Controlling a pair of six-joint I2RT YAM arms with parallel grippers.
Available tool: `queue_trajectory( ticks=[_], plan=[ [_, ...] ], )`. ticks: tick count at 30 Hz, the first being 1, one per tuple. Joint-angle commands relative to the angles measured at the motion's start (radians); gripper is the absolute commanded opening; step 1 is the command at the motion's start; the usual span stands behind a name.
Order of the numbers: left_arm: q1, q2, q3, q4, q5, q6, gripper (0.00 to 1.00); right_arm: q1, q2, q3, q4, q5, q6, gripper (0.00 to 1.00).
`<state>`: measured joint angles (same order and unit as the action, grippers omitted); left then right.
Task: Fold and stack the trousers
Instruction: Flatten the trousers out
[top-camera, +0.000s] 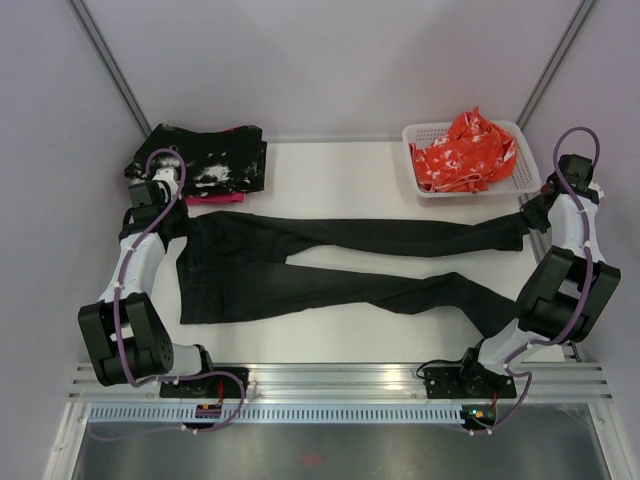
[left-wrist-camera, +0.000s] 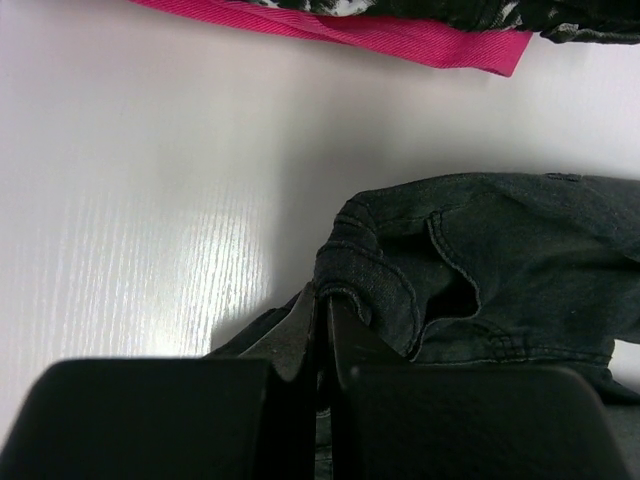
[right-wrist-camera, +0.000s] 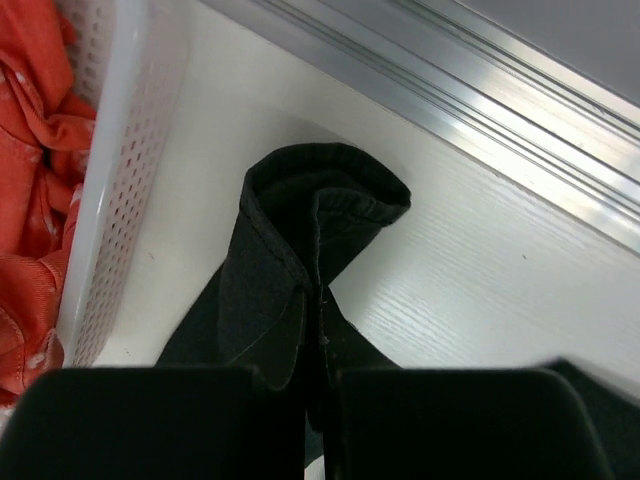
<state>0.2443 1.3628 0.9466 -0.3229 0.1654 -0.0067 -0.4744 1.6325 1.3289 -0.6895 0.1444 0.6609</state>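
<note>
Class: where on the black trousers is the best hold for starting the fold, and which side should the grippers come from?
Take the waistband corner from the left and the far leg's hem from the right. The trousers lie stretched lengthways, and both ends are thick stitched edges. The left gripper and right gripper pinch there.

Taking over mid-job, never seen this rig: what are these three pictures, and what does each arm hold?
Two robot arms with two-finger grippers work at a white table. The wide picture looks down from above; the other two come from cameras on the wrists. Black long-legged trousers lie spread across the table. The left gripper pinches the waist end; the right gripper pinches a leg hem. Beyond sit a white perforated basket of orange-red cloth and a folded black-speckled and pink pile.
</note>
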Motion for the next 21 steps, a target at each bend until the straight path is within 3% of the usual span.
queue_trajectory(
  ticks=[1, 6, 9, 12, 16, 21],
  plan=[
    [0.007, 0.013, 0.004, 0.042, 0.028, -0.007, 0.02, -0.003, 0.032, -0.011, 0.145, -0.059, -0.133, 0.00],
    [0.006, -0.016, 0.008, 0.039, 0.011, -0.025, 0.02, -0.001, -0.087, -0.031, 0.137, -0.097, -0.145, 0.00],
    [0.007, -0.060, 0.004, 0.042, 0.002, -0.067, 0.02, -0.001, -0.224, -0.031, 0.016, 0.015, -0.027, 0.00],
    [0.006, -0.126, 0.030, 0.030, 0.023, -0.114, 0.02, -0.001, -0.388, -0.010, -0.241, 0.168, 0.170, 0.00],
    [0.006, -0.159, 0.054, -0.002, 0.071, -0.153, 0.02, 0.103, -0.589, 0.073, -0.435, 0.199, 0.259, 0.00],
    [0.007, -0.171, 0.006, 0.062, 0.060, -0.219, 0.02, 0.115, -0.810, 0.158, -0.642, 0.273, 0.422, 0.00]
  ],
)
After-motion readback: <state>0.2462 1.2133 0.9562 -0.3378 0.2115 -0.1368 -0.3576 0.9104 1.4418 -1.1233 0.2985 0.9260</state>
